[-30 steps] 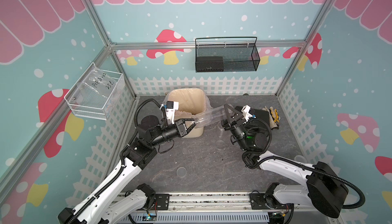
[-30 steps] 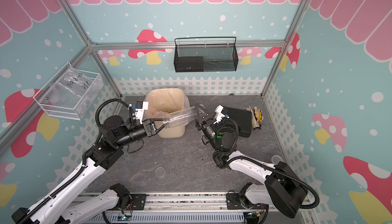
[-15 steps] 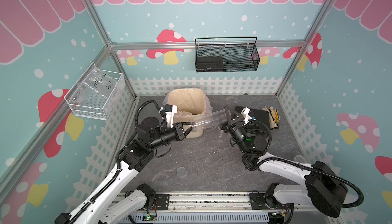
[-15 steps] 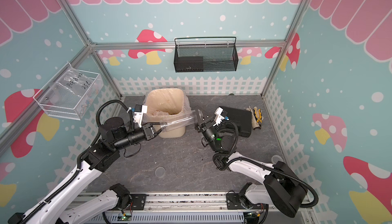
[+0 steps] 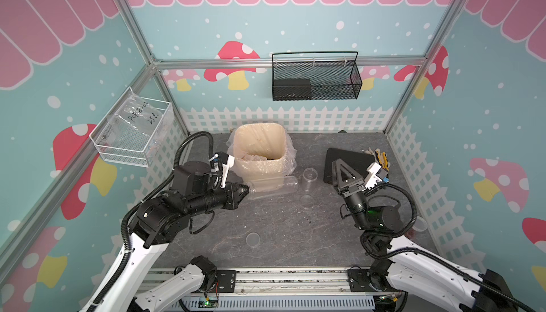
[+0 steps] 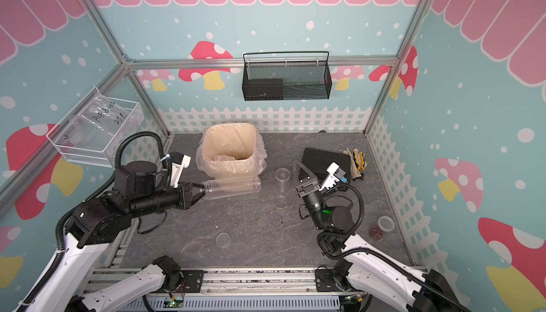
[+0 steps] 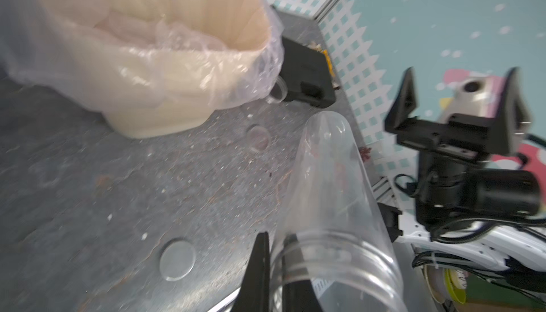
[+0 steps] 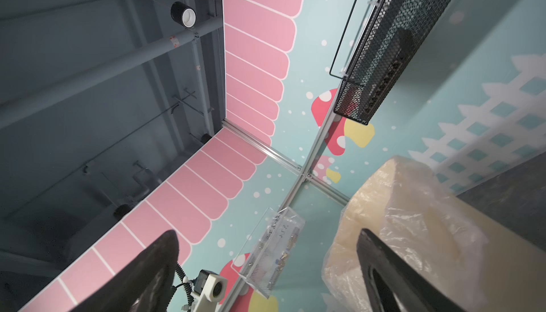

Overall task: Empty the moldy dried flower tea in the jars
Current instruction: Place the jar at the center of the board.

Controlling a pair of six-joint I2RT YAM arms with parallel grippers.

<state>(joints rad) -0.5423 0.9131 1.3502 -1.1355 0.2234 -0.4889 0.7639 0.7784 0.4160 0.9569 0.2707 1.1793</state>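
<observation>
While the left tool (image 5: pixel 247 190) clamps the jar (image 5: pixel 274 184) rim, the right tool (image 7: pixel 458 95) gapes clear.

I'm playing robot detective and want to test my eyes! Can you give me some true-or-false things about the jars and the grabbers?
1. The left gripper pinches the long clear jar by its mouth. True.
2. That jar stands upright. False: it is held sideways near the cream bin.
3. The right gripper holds a jar too. False: it is open and empty.
4. A small jar stands upright beside the bin. True.
</observation>
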